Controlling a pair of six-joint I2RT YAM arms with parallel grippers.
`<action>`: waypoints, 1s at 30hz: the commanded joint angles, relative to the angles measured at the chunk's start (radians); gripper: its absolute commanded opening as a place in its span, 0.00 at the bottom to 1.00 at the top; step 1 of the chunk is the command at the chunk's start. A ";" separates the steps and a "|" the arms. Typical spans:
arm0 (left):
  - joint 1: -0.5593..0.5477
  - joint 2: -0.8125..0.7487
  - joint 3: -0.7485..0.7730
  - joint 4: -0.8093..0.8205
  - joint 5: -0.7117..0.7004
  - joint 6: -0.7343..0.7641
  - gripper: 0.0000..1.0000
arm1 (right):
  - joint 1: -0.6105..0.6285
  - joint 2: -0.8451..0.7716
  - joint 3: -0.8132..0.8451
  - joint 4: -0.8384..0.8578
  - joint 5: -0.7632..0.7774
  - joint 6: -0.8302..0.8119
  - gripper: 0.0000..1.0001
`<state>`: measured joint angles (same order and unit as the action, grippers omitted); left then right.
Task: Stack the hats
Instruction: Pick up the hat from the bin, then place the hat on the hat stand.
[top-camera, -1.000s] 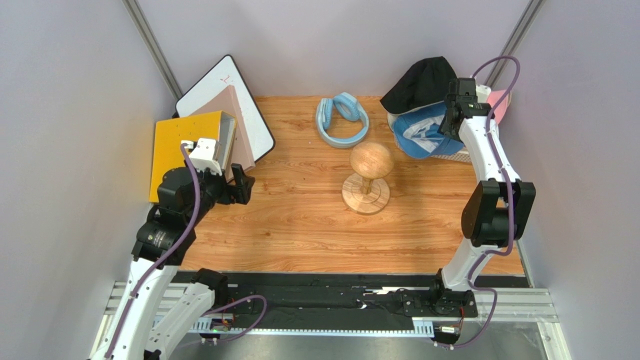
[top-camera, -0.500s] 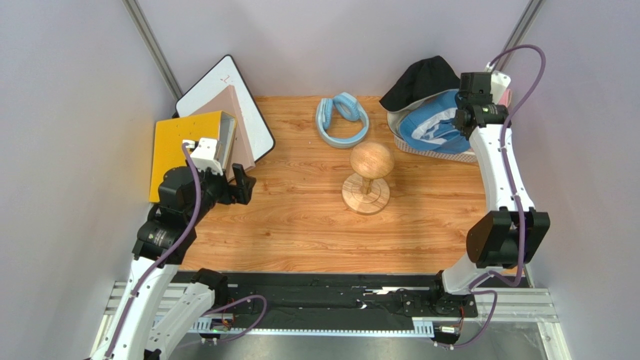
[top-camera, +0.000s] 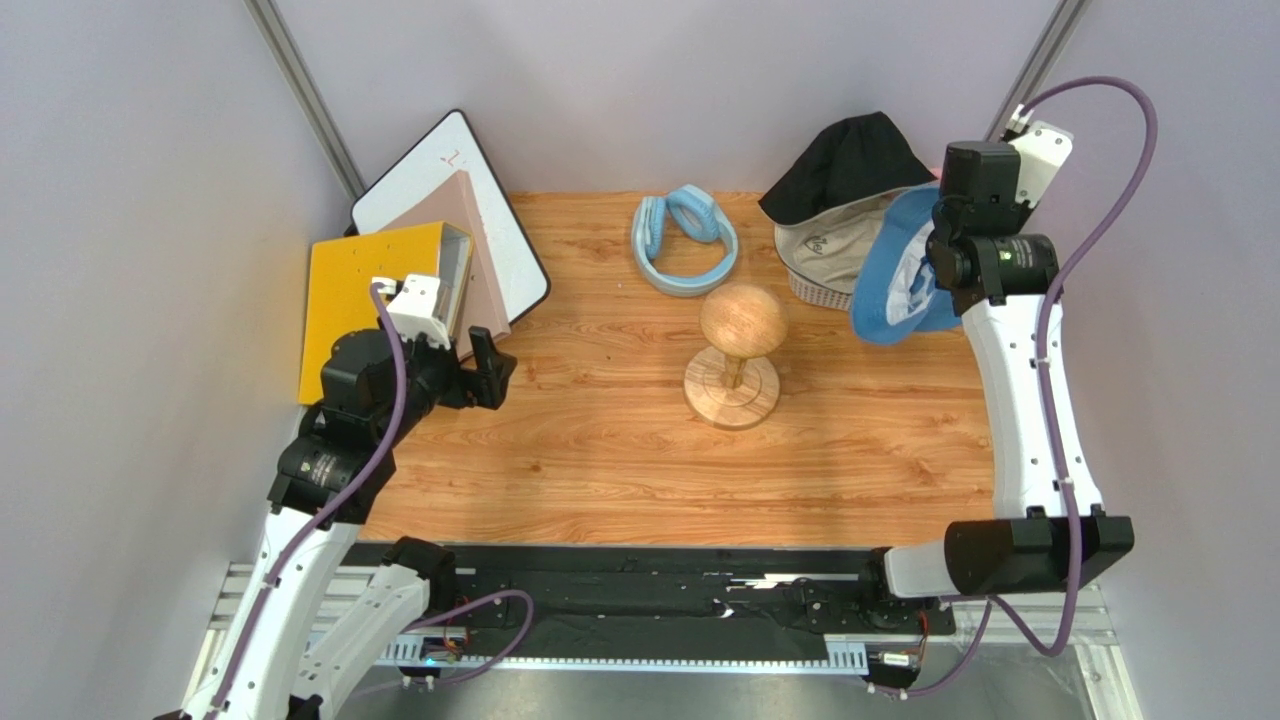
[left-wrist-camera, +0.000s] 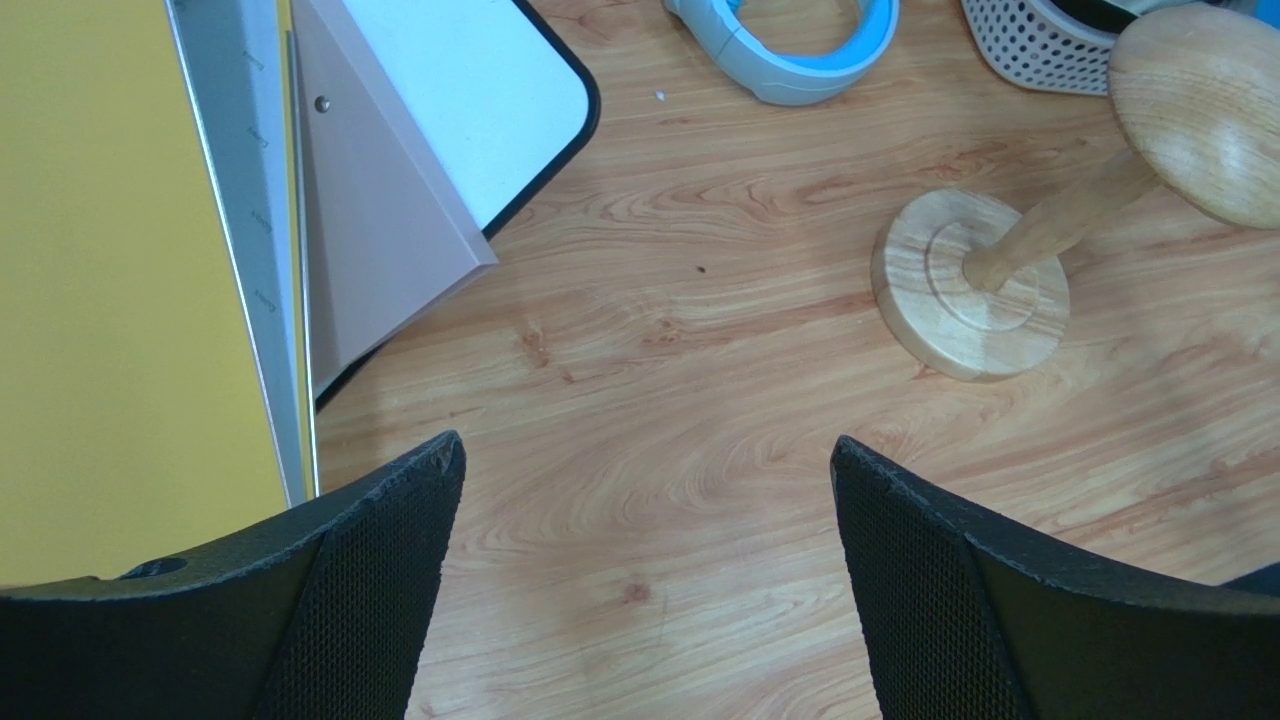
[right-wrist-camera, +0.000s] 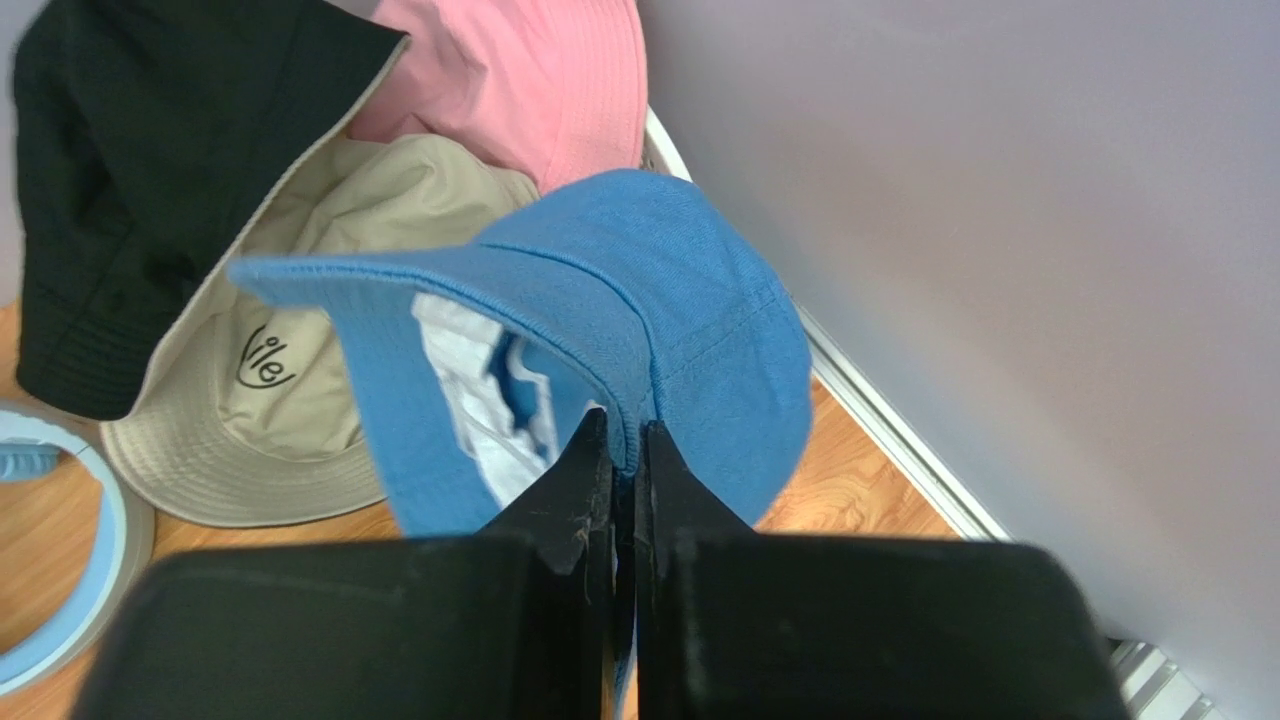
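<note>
My right gripper is shut on the blue hat and holds it hanging in the air at the back right. Behind it a black hat, a beige hat and a pink hat lie heaped in a white perforated basket. My left gripper is open and empty, above bare wood at the left.
A round-headed wooden stand is at the table's middle. A light blue padded ring lies behind it. A yellow board, a pink panel and a whiteboard lean at the back left. A wall is close on the right.
My right gripper has lifted the blue hat up off the pile and swung it right and forward, uncovering the beige hat. The left arm has hardly moved.
</note>
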<state>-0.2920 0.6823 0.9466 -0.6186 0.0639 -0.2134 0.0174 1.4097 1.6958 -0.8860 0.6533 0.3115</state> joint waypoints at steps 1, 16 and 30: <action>0.001 0.002 0.003 0.010 0.014 0.017 0.96 | 0.094 -0.067 0.050 0.016 0.114 -0.066 0.00; 0.001 0.005 0.000 0.010 0.028 0.014 0.96 | 0.461 0.055 0.059 0.036 0.316 -0.138 0.00; 0.001 0.005 0.001 0.005 0.025 0.017 0.96 | 0.641 0.143 0.087 0.062 0.387 -0.192 0.00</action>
<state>-0.2920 0.6888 0.9466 -0.6186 0.0814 -0.2134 0.6228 1.5459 1.7149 -0.8761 0.9653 0.1570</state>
